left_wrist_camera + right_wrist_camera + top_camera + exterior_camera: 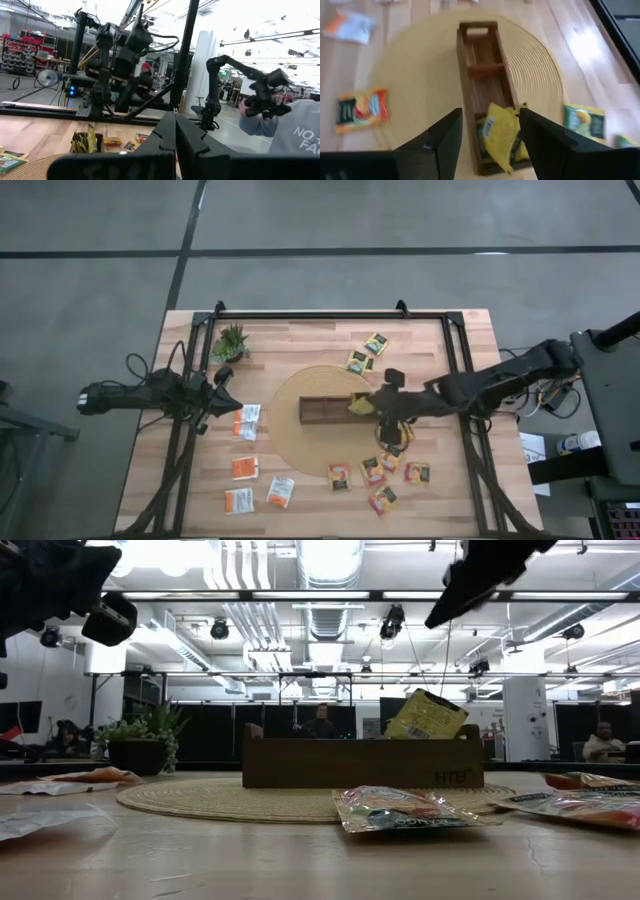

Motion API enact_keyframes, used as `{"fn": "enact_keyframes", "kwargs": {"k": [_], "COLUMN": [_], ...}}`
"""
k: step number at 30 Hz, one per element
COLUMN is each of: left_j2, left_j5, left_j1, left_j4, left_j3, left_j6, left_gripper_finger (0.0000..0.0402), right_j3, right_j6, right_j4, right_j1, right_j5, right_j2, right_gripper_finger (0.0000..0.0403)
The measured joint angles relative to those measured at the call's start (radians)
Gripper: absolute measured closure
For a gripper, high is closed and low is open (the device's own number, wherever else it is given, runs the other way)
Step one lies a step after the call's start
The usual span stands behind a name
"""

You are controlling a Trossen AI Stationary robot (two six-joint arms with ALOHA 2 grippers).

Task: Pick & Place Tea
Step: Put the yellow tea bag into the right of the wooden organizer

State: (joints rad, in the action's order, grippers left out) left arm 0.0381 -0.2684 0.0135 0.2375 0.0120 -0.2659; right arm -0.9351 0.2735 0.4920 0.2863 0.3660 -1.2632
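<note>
1. A yellow tea sachet (360,405) is seen tilted in the end compartment of the wooden tray (322,410) nearest the right arm, its upper corner sticking up above the tray wall (427,715).
2. The right gripper (489,134) is placed just above that sachet, at the tray's 3 o'clock end; its fingers (442,135) are held apart clear above the sachet, and no grip on it can be seen.
3. The tray is laid on a round woven mat (290,442) at the middle of the bench (310,342).
4. Loose sachets are spread around the mat: three yellow-green ones (368,352) at about 1 o'clock, an orange-brown cluster (380,475) at about 5 o'clock, and white-and-orange ones (247,421) from 9 to 7 o'clock.
5. A small potted plant (231,340) is set at about 10 o'clock of the mat.
6. The left gripper (224,388) is held over the bench at 9 o'clock of the mat, well apart from the tray, with its fingers (170,135) pressed together and nothing between them.
</note>
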Motion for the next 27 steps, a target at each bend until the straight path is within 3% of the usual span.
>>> {"fn": "enact_keyframes", "kwargs": {"k": [5,10,27], "left_j2": [0.0,0.0,0.0], "left_j5": [0.0,0.0,0.0], "left_j1": [0.0,0.0,0.0], "left_j4": [0.0,0.0,0.0], "left_j3": [0.0,0.0,0.0], "left_j6": [0.0,0.0,0.0], "left_gripper_finger": [0.0402,0.0402,0.0402], "right_j3": [0.194,0.297,0.395], "right_j6": [0.073,0.12,0.191], "right_j4": [-0.241,-0.288,-0.325], "right_j1": [0.0,-0.01,-0.027], "right_j5": [0.035,0.099,0.126], "right_j2": [0.072,0.079,0.071], "right_gripper_finger": [0.0209,0.0216,0.0273]}}
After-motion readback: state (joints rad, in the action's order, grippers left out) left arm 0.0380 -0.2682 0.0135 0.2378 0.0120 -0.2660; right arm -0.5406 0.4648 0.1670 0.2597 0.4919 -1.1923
